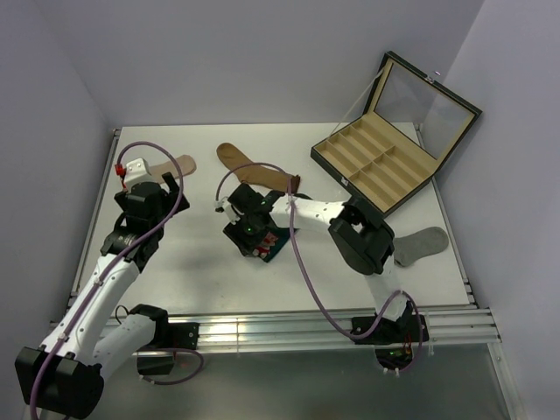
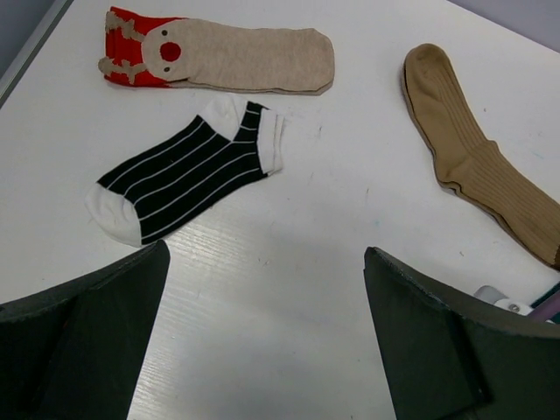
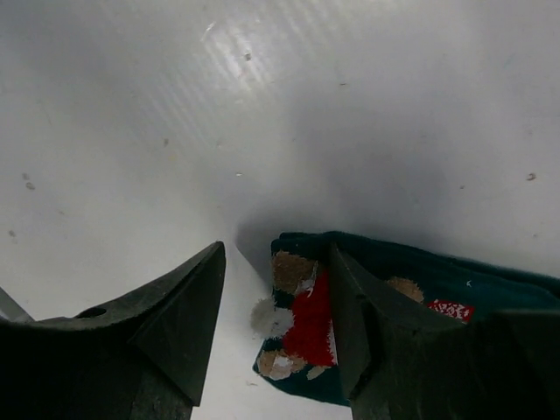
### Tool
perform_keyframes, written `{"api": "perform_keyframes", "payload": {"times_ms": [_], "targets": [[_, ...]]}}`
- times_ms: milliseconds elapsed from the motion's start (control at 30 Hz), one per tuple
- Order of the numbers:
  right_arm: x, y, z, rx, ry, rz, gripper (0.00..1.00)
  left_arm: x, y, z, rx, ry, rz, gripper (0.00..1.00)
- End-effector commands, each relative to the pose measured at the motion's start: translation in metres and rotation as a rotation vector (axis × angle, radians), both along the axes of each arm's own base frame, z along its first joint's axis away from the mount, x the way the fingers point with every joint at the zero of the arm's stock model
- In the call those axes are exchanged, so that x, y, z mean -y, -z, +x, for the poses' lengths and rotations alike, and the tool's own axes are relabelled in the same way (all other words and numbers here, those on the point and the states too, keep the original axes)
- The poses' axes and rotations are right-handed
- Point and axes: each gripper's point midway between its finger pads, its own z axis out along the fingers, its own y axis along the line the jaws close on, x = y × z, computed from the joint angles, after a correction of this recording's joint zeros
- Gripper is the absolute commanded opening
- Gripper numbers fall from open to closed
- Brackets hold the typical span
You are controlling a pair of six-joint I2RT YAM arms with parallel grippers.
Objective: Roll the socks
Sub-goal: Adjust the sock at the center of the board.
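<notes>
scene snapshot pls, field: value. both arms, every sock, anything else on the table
left fingers: open, holding nothing
right fingers: apart, over one end of teal sock
striped sock: flat, unrolled, ahead of left fingers
beige sock: flat, beyond striped sock
brown sock: flat, unrolled
grey sock: flat, by right arm
box: lid up, far right

Robotics lab test cell, white table [image 1: 201, 267] edged with aluminium rail [image 1: 262, 328], plain pale walls [image 1: 262, 61] boxing it in, left arm [image 1: 96, 289] and right arm [image 1: 367, 245] bolted side by side, purple cable [image 1: 303, 262] looping over them, compartmented display box [image 1: 376, 166], brown sock [image 1: 248, 166] and grey sock [image 1: 424, 243] laid out as props
</notes>
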Motion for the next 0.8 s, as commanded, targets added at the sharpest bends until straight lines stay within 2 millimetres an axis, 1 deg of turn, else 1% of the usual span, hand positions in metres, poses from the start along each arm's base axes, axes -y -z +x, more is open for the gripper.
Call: {"api": "perform_keyframes", "payload": {"times_ms": [0,67,100,133,167,200,233,300,333,367,400,433,467,500,533,633,667,767], "targets": [[-0.008,-0.033,0.001,0.045,-0.019,0.039,0.58,0.004,-0.025,0.001,0.076,0.017,-0.037,0.99],[-0.009,-0.053,0.010,0.089,0.028,0.066,0.58,0.005,-0.029,0.000,0.095,0.023,-0.048,0.99],[-0.009,-0.072,0.016,0.138,0.047,0.089,0.58,0.007,-0.031,-0.001,0.100,0.033,-0.054,0.99],[-0.006,-0.079,0.018,0.146,0.085,0.098,0.59,0.008,-0.033,-0.001,0.107,0.034,-0.060,0.99],[-0.003,-0.085,0.024,0.159,0.130,0.111,0.59,0.008,-0.034,-0.001,0.114,0.038,-0.061,0.99],[0.003,-0.099,0.031,0.204,0.170,0.121,0.59,0.009,-0.034,-0.001,0.116,0.044,-0.065,0.99],[0.011,-0.096,0.032,0.213,0.199,0.110,0.59,0.010,-0.036,-0.002,0.123,0.048,-0.067,1.00],[0.027,-0.102,0.042,0.247,0.263,0.104,0.59,0.010,-0.036,-0.002,0.126,0.052,-0.067,1.00],[0.037,-0.094,0.045,0.253,0.293,0.082,0.59,0.010,-0.037,-0.002,0.130,0.054,-0.067,1.00],[0.043,-0.092,0.048,0.255,0.306,0.083,0.59,0.010,-0.038,-0.002,0.134,0.054,-0.069,1.00],[0.053,-0.093,0.057,0.256,0.339,0.089,0.59,0.011,-0.038,-0.002,0.137,0.058,-0.071,1.00],[0.062,-0.083,0.058,0.239,0.351,0.075,0.59,0.011,-0.040,-0.002,0.143,0.062,-0.071,0.99],[0.065,-0.081,0.061,0.228,0.355,0.094,0.59,0.012,-0.039,-0.002,0.144,0.065,-0.070,0.99],[0.075,-0.077,0.070,0.218,0.382,0.089,0.60,0.012,-0.040,-0.002,0.148,0.067,-0.070,1.00],[0.079,-0.071,0.072,0.211,0.380,0.081,0.60,0.012,-0.039,-0.001,0.145,0.071,-0.066,0.99],[0.083,-0.057,0.079,0.202,0.371,0.056,0.61,0.014,-0.040,0.000,0.155,0.084,-0.065,1.00],[0.081,-0.050,0.080,0.192,0.367,0.051,0.61,0.013,-0.038,0.000,0.153,0.083,-0.061,1.00],[0.078,-0.044,0.089,0.182,0.380,0.064,0.61,0.013,-0.035,0.001,0.158,0.084,-0.054,0.99]]}}
